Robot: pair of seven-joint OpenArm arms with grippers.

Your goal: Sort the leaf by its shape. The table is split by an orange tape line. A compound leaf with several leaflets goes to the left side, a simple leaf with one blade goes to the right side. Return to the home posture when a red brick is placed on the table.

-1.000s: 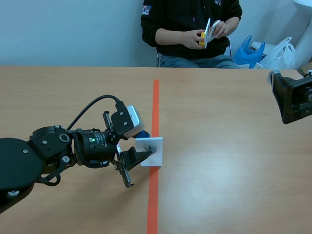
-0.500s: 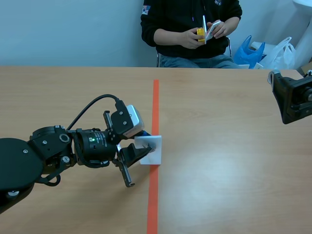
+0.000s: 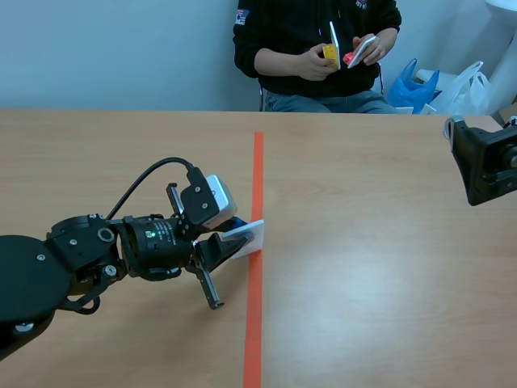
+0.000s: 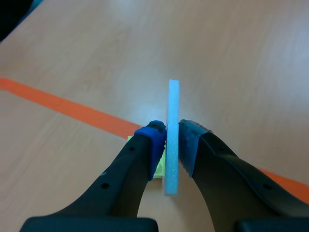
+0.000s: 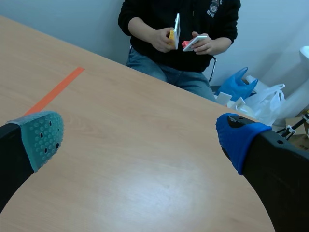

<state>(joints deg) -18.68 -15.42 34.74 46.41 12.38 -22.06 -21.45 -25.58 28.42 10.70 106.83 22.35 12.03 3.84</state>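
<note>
Jaws first: from the room view, the left gripper has its jaws pinched narrow on a thin white foam card. The card is tilted up off the wooden table, right at the orange tape line, mid-depth. I'd guess it's gripped by the edge so it can be carried to one side or the other. I can't read the leaf shape on it from here.

Across the far side, a person's hands hold more cards. Beside them are a blue plastic bag and a white plastic bag; no clue what's inside either.

Left wrist camera: the card is edge-on, squeezed between both pads, with the tape running under it. There's something yellow-green by one finger, and I can't tell what it is.

Right wrist camera: the right gripper has its jaws spread wide, holding nothing, parked over the right half of the table.
</note>
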